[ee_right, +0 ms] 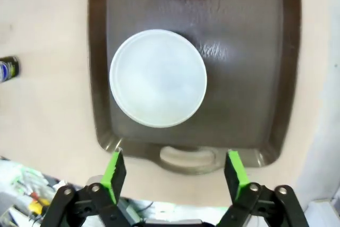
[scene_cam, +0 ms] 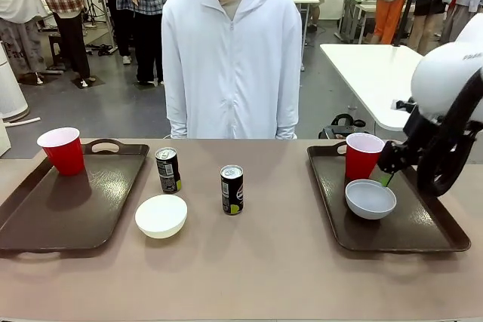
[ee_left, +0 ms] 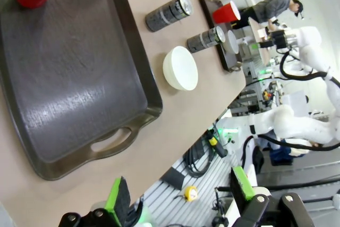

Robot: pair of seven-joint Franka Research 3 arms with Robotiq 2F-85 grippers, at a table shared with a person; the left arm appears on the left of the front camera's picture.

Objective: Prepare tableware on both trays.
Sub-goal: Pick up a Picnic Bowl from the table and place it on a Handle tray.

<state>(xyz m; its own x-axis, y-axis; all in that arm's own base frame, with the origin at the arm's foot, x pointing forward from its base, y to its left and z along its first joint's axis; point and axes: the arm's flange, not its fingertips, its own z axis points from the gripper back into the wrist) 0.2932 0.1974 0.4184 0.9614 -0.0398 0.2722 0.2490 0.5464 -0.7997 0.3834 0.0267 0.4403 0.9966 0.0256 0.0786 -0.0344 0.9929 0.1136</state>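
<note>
Brown table [scene_cam: 272, 277] spans the view, with a person in a white zip jacket [scene_cam: 230, 58] standing at its far edge. Left tray [scene_cam: 45, 216] lies at the table's left end, right tray [scene_cam: 423, 228] at its right end, well apart. Right gripper [ee_right: 174, 169] hangs above the right tray, fingers spread wide, nothing between them. Left gripper [ee_left: 178, 191] sits off the table edge by the left tray's handle, fingers likewise spread and empty. White bowl [scene_cam: 161, 216] rests on bare table just beside the left tray's right rim. Grey-blue bowl [scene_cam: 370, 198] sits inside the right tray. One red cup [scene_cam: 363, 155] stands just behind it at the tray's far end; contact between them unclear. Other red cup [scene_cam: 62, 150] stands upright in the left tray's far corner. Two cans, both upright on bare table between the trays: one can [scene_cam: 167, 170] just behind the white bowl, second can [scene_cam: 232, 189] near it, to the right.
</note>
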